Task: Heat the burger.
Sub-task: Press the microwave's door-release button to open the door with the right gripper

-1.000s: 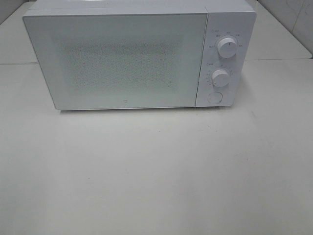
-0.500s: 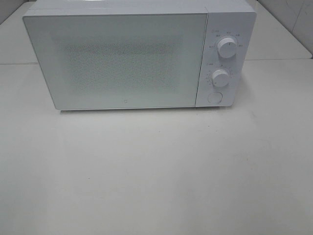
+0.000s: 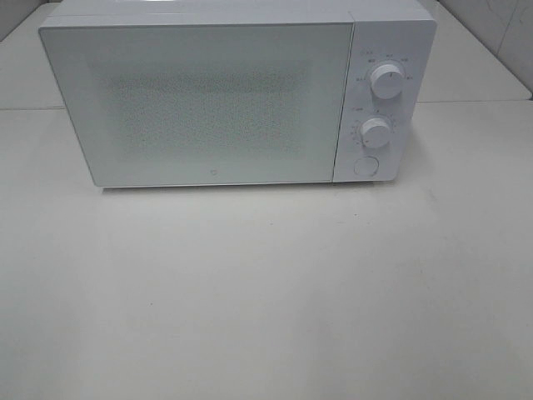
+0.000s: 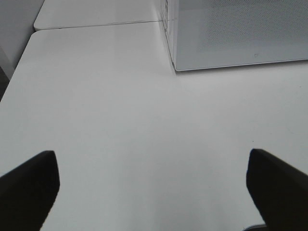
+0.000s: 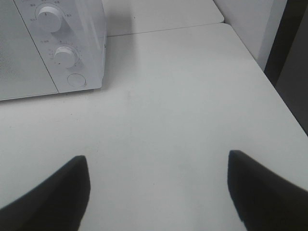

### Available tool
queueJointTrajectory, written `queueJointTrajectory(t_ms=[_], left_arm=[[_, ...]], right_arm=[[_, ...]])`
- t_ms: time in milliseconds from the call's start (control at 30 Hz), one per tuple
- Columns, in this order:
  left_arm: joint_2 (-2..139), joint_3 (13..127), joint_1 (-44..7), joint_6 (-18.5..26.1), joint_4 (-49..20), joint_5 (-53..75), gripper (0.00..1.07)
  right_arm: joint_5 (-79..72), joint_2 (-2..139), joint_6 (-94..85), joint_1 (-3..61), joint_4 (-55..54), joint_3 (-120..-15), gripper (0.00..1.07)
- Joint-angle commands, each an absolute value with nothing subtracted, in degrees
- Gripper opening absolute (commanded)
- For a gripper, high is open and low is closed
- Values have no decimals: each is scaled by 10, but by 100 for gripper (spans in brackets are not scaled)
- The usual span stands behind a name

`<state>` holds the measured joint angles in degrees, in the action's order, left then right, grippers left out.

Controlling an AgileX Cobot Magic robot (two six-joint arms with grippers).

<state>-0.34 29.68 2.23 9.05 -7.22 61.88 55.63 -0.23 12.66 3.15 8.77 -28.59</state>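
Observation:
A white microwave (image 3: 208, 100) stands at the back of the table with its door shut; the burger is not in view. Its two round knobs (image 3: 387, 81) and a round button (image 3: 365, 165) are on its right panel. The microwave's left corner shows in the left wrist view (image 4: 231, 33), its knob panel in the right wrist view (image 5: 62, 48). My left gripper (image 4: 154, 192) is open and empty over bare table. My right gripper (image 5: 159, 192) is open and empty over bare table. Neither gripper shows in the exterior high view.
The white table (image 3: 266, 292) stretches in front of the microwave. A seam between table tops runs behind it (image 4: 96, 24). The table's right edge (image 5: 269, 82) drops off beside a dark gap.

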Motion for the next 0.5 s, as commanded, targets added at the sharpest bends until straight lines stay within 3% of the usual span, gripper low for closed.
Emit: queueJointTrajectory(t_ms=[33, 500], left_arm=[[-5, 297, 23, 92, -76, 615, 98], [-5, 297, 23, 92, -76, 615, 98]], right_arm=[[548, -13, 122, 28, 90, -293, 75], [407, 128, 122, 29, 91, -319, 75]])
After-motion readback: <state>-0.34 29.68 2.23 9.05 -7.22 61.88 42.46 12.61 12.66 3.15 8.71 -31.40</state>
